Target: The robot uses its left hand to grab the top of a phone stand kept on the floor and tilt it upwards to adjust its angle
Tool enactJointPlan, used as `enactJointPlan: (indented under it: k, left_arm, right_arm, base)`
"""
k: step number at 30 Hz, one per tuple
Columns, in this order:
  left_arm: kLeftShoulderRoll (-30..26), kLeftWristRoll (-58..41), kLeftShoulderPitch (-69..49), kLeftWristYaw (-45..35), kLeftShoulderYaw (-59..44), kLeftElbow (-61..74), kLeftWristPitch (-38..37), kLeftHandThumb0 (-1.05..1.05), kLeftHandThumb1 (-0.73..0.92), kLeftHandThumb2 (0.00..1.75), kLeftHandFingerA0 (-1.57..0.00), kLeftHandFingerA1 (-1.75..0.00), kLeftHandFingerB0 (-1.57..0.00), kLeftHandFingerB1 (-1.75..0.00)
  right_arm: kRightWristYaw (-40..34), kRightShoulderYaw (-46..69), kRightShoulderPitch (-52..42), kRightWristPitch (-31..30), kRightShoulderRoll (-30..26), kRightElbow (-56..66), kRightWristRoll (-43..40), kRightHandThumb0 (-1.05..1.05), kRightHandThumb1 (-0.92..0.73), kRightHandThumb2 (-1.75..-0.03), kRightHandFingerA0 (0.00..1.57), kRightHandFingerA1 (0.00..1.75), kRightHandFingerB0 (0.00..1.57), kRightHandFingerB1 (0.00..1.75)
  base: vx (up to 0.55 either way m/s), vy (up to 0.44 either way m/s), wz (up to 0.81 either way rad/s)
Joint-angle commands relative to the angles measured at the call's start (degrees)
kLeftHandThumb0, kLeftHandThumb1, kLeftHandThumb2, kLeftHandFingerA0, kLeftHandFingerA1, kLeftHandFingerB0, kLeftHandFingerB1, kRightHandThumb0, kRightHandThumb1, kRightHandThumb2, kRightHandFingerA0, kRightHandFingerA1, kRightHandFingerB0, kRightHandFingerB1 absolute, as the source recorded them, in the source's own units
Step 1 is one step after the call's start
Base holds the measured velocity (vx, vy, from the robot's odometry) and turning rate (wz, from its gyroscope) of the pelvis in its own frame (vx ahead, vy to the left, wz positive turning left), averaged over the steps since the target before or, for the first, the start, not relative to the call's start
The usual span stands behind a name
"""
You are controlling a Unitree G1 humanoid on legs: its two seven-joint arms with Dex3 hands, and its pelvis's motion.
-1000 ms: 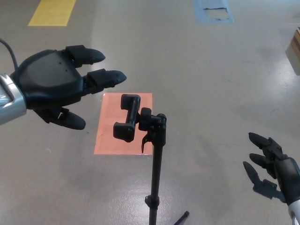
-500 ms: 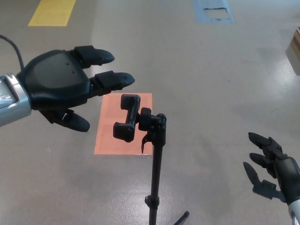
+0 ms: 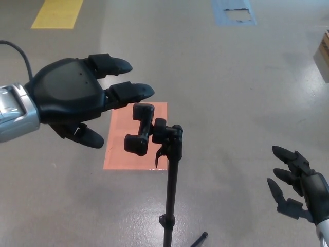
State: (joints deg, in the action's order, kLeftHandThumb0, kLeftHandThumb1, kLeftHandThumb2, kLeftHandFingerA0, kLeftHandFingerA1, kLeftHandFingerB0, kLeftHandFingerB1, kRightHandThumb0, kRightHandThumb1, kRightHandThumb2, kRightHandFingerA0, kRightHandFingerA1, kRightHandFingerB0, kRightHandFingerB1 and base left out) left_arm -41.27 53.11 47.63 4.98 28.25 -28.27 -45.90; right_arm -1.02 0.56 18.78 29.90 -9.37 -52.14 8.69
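Note:
A black phone stand (image 3: 171, 175) rises from the floor at the lower middle of the head view. Its clamp head (image 3: 140, 129) sits at the top, tilted and pointing left. My left hand (image 3: 77, 98) hovers just left of and above the clamp, open, fingers spread toward it, with a small gap between fingertips and clamp. My right hand (image 3: 298, 188) hangs at the lower right, open and holding nothing, well away from the stand.
An orange-pink square (image 3: 134, 136) is marked on the grey floor behind the stand. A yellow patch (image 3: 56, 13) lies at top left and a blue patch (image 3: 234, 11) at top right. A wooden object (image 3: 324, 54) shows at the right edge.
My left hand has moved right, closer to the clamp head, staying open. The stand and right hand have not moved.

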Motion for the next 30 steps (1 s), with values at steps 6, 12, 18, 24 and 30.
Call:
enactJointPlan:
  k: [6, 12, 18, 24, 30]
  left_arm:
    - [0.05, 1.97, -0.32, 1.05, 0.71, -2.06, -0.2, -0.88, 0.84, 0.65, -0.12, -0.25, 0.0, -0.2]
    - [0.06, 2.71, -0.05, 1.38, 1.03, -2.57, -0.2, -0.87, 0.66, 1.04, -0.11, -0.31, 0.0, -0.2]
    - [0.18, 2.86, 0.3, 2.36, 1.17, -4.05, -0.44, -0.94, 0.71, 0.79, -0.13, -0.27, -0.03, -0.18]
    - [0.06, 3.58, 0.51, 2.53, 1.5, -4.37, -0.26, -0.88, 0.83, 0.66, -0.12, -0.25, -0.01, -0.21]
    - [0.04, 3.87, 0.27, 3.23, 1.53, -3.72, -0.53, -0.87, 0.83, 0.66, -0.14, -0.26, -0.03, -0.21]
  right_arm:
    - [-0.38, 0.28, 0.44, 0.84, -0.69, -0.68, -0.4, -0.68, -0.65, -0.9, 0.21, 0.46, 0.11, 0.4]
    - [-0.78, 0.14, 0.36, 0.59, -0.8, -0.24, -0.05, -0.69, -0.65, -0.9, 0.21, 0.46, 0.11, 0.4]
    - [-0.56, 0.08, 0.53, 0.72, -0.91, -0.23, -0.06, -0.67, -0.66, -0.89, 0.21, 0.46, 0.11, 0.4]
    - [-0.43, 0.24, 0.39, 0.61, -0.85, -0.2, -0.32, -0.67, -0.65, -0.89, 0.21, 0.46, 0.1, 0.4]
    - [0.1, 0.44, 0.38, 0.73, -0.8, -0.28, -0.79, -0.68, -0.66, -0.88, 0.2, 0.45, 0.1, 0.39]
  base:
    - [0.0, 0.0, 0.0]
    - [0.0, 0.0, 0.0]
    - [0.0, 0.0, 0.0]
    - [0.0, 0.0, 0.0]
    - [0.0, 0.0, 0.0]
